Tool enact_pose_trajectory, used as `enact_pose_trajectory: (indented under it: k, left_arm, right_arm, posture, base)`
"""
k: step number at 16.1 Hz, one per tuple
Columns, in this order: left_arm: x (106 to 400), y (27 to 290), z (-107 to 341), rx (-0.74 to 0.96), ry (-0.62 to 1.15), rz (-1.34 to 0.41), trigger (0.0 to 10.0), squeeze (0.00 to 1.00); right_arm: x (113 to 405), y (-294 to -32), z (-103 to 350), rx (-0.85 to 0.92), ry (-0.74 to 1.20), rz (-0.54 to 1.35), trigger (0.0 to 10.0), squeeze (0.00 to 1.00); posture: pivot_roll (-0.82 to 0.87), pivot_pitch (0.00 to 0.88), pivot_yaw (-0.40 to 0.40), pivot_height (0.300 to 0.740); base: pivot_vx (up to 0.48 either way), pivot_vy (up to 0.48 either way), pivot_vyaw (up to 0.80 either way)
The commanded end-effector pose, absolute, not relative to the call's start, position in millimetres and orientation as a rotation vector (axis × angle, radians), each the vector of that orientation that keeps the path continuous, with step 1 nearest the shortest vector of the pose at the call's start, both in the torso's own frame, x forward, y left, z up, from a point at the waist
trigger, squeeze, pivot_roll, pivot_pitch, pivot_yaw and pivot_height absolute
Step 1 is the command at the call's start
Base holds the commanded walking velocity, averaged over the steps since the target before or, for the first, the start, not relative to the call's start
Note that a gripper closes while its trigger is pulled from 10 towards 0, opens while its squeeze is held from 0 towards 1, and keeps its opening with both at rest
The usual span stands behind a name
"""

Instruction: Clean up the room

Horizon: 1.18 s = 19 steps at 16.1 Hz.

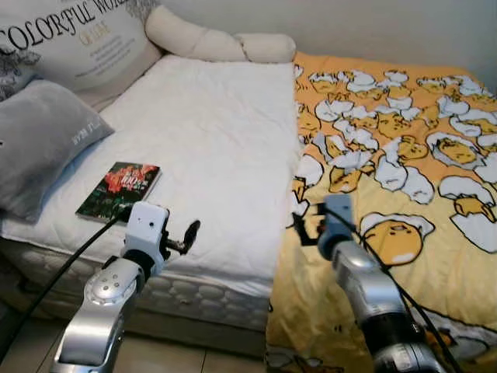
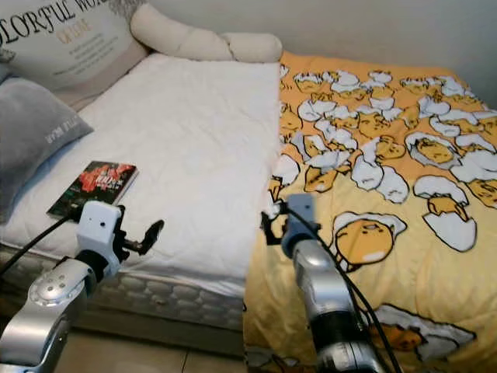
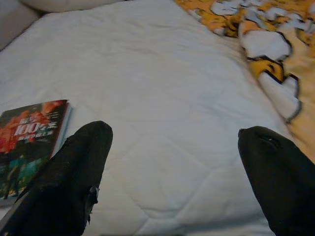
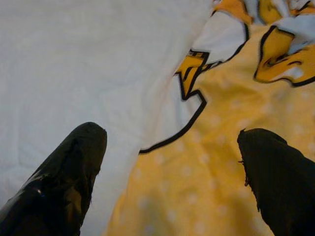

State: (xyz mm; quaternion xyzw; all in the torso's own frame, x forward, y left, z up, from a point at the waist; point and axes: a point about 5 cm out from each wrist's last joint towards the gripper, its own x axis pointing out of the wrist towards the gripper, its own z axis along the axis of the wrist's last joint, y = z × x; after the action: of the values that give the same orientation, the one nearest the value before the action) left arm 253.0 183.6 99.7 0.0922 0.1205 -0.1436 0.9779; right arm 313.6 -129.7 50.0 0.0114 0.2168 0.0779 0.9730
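A yellow blanket (image 1: 404, 163) printed with egg figures covers the right half of the bed. Its left edge (image 4: 170, 135) lies folded over the white mattress cover (image 1: 210, 132). My right gripper (image 1: 300, 221) hovers open just above that edge, one finger over the white cover and one over the blanket. A dark book (image 1: 120, 189) with a red cover picture lies on the white cover near the bed's front left. My left gripper (image 1: 186, 235) stands open just right of the book (image 3: 29, 142), at the front edge of the bed, holding nothing.
A grey pillow (image 1: 39, 140) lies at the left of the bed, with a large printed white cushion (image 1: 78, 39) behind it. A cream bolster (image 1: 217, 43) runs along the head. The bed's front side (image 1: 194, 299) stands close before me, above a tiled floor.
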Motion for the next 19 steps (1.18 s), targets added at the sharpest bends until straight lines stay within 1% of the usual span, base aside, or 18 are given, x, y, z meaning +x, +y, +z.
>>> enact_pose_trajectory:
  k: [1,3,4,5,7,8,9,10,11,14,19]
  left_arm:
    - [252.3,179.7,103.9,0.205,0.239,-0.334,10.0,0.0]
    - [246.6,181.5,106.5,0.226,0.258,-0.385,10.0,0.0]
    - [243.3,182.6,108.1,0.243,0.276,-0.414,10.0,0.0]
    - [242.5,182.5,109.1,0.257,0.282,-0.432,10.0,0.0]
    - [232.9,180.2,118.5,0.28,0.305,-0.527,10.0,0.0]
    - [225.2,177.4,122.8,0.297,0.325,-0.596,10.0,0.0]
    - [221.8,175.9,124.7,0.307,0.331,-0.628,10.0,0.0]
    - [210.7,174.4,129.7,0.309,0.356,-0.684,10.0,0.0]
    - [199.0,175.6,132.4,0.308,0.391,-0.71,10.0,0.0]
    - [185.0,176.3,137.7,0.323,0.412,-0.706,10.0,0.0]
    - [166.8,176.0,153.7,0.311,0.434,-0.684,10.0,0.0]
  right_arm:
    - [320.6,-124.9,51.4,-0.003,0.441,0.186,10.0,1.0]
    - [329.3,-105.4,50.6,-0.018,0.472,0.286,10.0,1.0]
    - [332.2,-98.7,47.0,-0.06,0.506,0.323,10.0,1.0]
    - [333.7,-97.4,46.1,-0.081,0.517,0.332,10.0,1.0]
    - [339.6,-99.0,45.8,-0.145,0.542,0.299,10.0,1.0]
    - [341.5,-101.6,45.6,-0.156,0.548,0.27,10.0,0.32]
    - [342.0,-102.8,45.3,-0.161,0.551,0.259,10.0,0.0]
    - [341.2,-105.9,42.4,-0.166,0.562,0.228,10.0,0.0]
    - [338.0,-109.4,36.8,-0.192,0.577,0.199,10.0,0.0]
    - [332.6,-114.9,28.9,-0.157,0.597,0.164,10.0,0.0]
    - [329.5,-119.4,24.5,-0.189,0.592,0.158,10.0,0.0]
  posture:
    - [0.11,0.0,-0.011,0.74]
    - [0.13,0.0,-0.005,0.74]
    - [0.16,0.0,-0.011,0.74]
    - [0.16,0.0,-0.011,0.74]
    - [0.22,0.0,-0.014,0.74]
    - [0.24,0.0,-0.02,0.74]
    - [0.25,0.0,-0.021,0.74]
    - [0.28,0.0,-0.012,0.74]
    - [0.29,0.05,0.0,0.74]
    - [0.33,0.143,-0.011,0.74]
    - [0.34,0.215,-0.005,0.74]
  base:
    - [0.0,0.0,0.0]
    - [0.0,0.0,0.0]
    - [0.0,0.0,0.0]
    - [0.0,0.0,0.0]
    - [0.0,0.0,0.0]
    - [0.0,0.0,0.0]
    - [0.0,0.0,0.0]
    - [0.0,0.0,0.0]
    - [0.0,0.0,0.0]
    - [0.0,0.0,0.0]
    - [0.0,0.0,0.0]
